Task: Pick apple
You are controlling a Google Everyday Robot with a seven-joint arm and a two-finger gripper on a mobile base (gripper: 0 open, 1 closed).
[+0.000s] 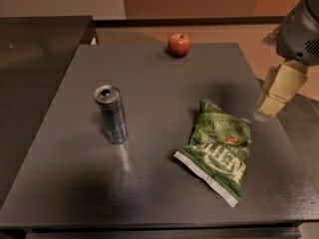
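Observation:
The apple [179, 44] is small, round and red with yellowish patches and sits at the far edge of the dark grey table [164, 88], near the middle. My gripper [277, 94], cream-coloured under a grey wrist, hangs at the right edge of the view above the table's right rim. It is well to the right of the apple and nearer the camera, and nothing shows in it.
A silver can [111, 114] stands upright left of centre. A green chip bag [219, 148] lies flat at the right front, just left of the gripper. A darker counter [35, 54] adjoins the table on the left.

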